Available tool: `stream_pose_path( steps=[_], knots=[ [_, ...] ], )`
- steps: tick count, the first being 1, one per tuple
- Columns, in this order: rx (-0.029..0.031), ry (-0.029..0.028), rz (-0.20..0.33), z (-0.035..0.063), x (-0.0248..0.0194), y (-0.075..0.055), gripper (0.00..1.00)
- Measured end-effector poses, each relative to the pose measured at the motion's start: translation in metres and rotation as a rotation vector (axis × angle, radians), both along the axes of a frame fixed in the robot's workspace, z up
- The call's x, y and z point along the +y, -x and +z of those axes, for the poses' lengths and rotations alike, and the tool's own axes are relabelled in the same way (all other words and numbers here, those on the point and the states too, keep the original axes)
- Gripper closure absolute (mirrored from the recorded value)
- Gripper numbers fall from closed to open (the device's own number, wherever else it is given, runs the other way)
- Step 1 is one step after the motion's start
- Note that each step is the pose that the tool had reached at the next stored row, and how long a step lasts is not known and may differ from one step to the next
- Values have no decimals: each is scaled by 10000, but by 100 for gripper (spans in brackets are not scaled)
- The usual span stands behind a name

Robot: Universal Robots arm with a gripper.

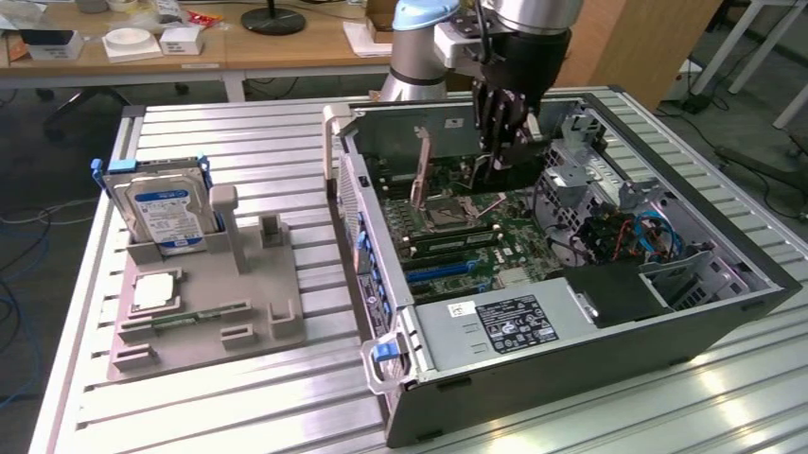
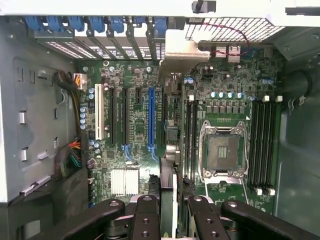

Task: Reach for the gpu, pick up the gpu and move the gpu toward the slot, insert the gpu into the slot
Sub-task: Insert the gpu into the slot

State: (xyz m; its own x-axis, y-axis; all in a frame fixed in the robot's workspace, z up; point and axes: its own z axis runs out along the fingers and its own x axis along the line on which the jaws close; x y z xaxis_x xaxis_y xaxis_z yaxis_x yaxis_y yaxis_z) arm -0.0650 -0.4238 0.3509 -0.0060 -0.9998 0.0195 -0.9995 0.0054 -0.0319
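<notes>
You see a big metal tabletop [image 1: 253,132] with long grooves. On it lies an open computer case [image 1: 707,322], its open side facing up.

Your arm [image 1: 531,38] comes in from the far side of the tabletop and points straight down into the case. The tool [image 1: 505,147] at its end is about level with the case's rim, well away from the back wall.

Inside the case is a green main board [image 2: 135,130]. A grey power box [image 1: 505,326] with a black label sits at the near end, and red and blue wires [image 1: 631,236] lie toward the exterior view's right. The square chip holder [image 2: 224,150] on the board is open and bare.

Toward the exterior view's left stands a grey tray [image 1: 253,322]. A silver hard drive [image 1: 165,208] with a blue label stands upright in it. A small square silver chip [image 1: 154,291] lies flat in a pocket nearby.

The tool is closed on the gpu [image 2: 170,145], with black fingers [image 2: 147,215] on both sides of it. From the wrist you see the gpu on its thin edge, standing over the board. It is just beside the long blue slot [image 2: 151,120], between that slot and the chip holder. You cannot tell whether it touches the board.
</notes>
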Motion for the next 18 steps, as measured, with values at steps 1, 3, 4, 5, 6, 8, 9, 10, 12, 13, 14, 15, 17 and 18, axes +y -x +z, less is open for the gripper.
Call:
stream_pose_path(
  steps=[1,3,4,5,6,8,9,10,12,13,14,15,17,18],
  knots=[
    [0,-1,0,-14,0,1,74],
    [0,0,0,-40,0,3,74],
    [0,0,-1,-54,0,4,74],
    [0,0,0,-68,0,4,74],
    [0,1,0,-81,0,5,74],
    [0,0,0,-108,0,7,74],
    [0,0,0,-121,0,8,74],
    [0,-1,-2,-135,0,12,74],
    [0,0,-2,-155,0,21,74],
    [0,0,0,-163,0,30,74],
    [0,0,-1,-172,0,40,74],
    [0,0,-1,-180,0,48,74],
    [0,0,0,-199,0,66,74],
    [0,0,0,-209,0,74,74]
  ],
)
